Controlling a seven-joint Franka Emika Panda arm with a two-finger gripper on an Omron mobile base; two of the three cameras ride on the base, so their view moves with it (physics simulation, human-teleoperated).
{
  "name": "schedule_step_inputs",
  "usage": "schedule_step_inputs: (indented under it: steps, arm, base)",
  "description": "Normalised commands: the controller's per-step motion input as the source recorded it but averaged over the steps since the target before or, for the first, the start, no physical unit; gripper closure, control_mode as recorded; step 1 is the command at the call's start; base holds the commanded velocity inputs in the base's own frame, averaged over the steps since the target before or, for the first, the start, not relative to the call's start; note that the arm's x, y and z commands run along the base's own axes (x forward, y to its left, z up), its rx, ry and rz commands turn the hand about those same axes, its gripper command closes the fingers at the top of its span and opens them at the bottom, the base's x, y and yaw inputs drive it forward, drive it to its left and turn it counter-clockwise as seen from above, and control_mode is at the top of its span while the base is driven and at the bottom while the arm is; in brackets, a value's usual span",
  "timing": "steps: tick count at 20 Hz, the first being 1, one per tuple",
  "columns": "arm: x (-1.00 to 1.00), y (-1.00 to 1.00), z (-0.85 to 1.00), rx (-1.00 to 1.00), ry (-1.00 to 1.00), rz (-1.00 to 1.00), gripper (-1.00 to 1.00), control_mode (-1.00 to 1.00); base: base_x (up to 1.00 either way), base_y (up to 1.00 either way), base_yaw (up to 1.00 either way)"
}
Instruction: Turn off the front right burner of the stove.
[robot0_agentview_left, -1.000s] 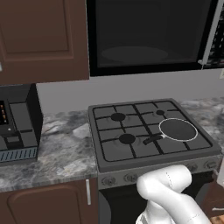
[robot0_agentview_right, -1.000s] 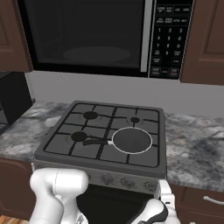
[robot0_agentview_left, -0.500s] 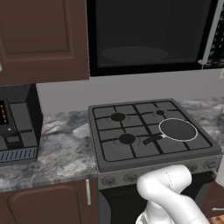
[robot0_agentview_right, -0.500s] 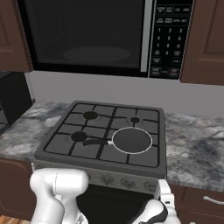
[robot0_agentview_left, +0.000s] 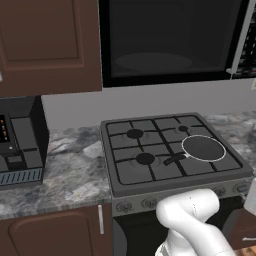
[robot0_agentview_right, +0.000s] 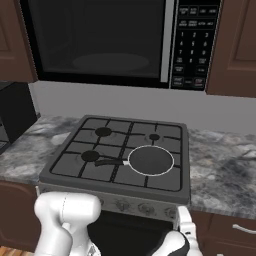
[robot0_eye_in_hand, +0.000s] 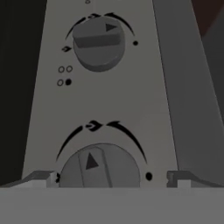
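The stove (robot0_agentview_left: 150, 186) (robot0_agentview_right: 75, 172) is a dark grey gas range with black grates and a row of small round knobs (robot0_agentview_left: 148, 203) on its front panel. A white-rimmed dark pan (robot0_agentview_left: 202, 148) (robot0_agentview_right: 151, 160) covers the front right burner, so that burner's cap is hidden. In the hand view, my gripper (robot0_eye_in_hand: 109, 179) is open close against the panel. Its fingertips (robot0_eye_in_hand: 37, 177) stand on either side of the nearer grey knob (robot0_eye_in_hand: 99, 168), whose arrow mark points up. A second knob (robot0_eye_in_hand: 98, 41) sits farther along the panel, with its bar lying crosswise.
A black boxy appliance (robot0_agentview_left: 20, 145) stands on the marble counter (robot0_agentview_left: 75, 175) left of the stove. A black microwave (robot0_agentview_right: 100, 45) hangs above. Dark wood cabinets (robot0_agentview_left: 45, 45) flank it. The robot's white arm (robot0_agentview_left: 192, 220) fills the space before the oven door.
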Motion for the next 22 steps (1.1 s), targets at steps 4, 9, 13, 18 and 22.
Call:
schedule_step_inputs:
  steps: [4,9,13,18,22]
  arm:
    - [0.09,0.11,0.0,-0.03,-0.06,0.0,-1.0,-1.0]
    - [0.32,0.0,-0.22,-0.03,-0.01,0.0,-1.0,-1.0]
    - [0.38,-0.01,-0.33,-0.02,0.0,0.0,1.0,-1.0]
    - [0.22,0.0,-0.42,-0.01,0.0,0.0,1.0,-1.0]
    - [0.04,0.0,-0.37,0.02,0.0,-0.01,1.0,-1.0]
  base:
    - [0.0,0.0,0.0]
    - [0.0,0.0,0.0]
    - [0.0,0.0,0.0]
    - [0.0,0.0,0.0]
    - [0.0,0.0,0.0]
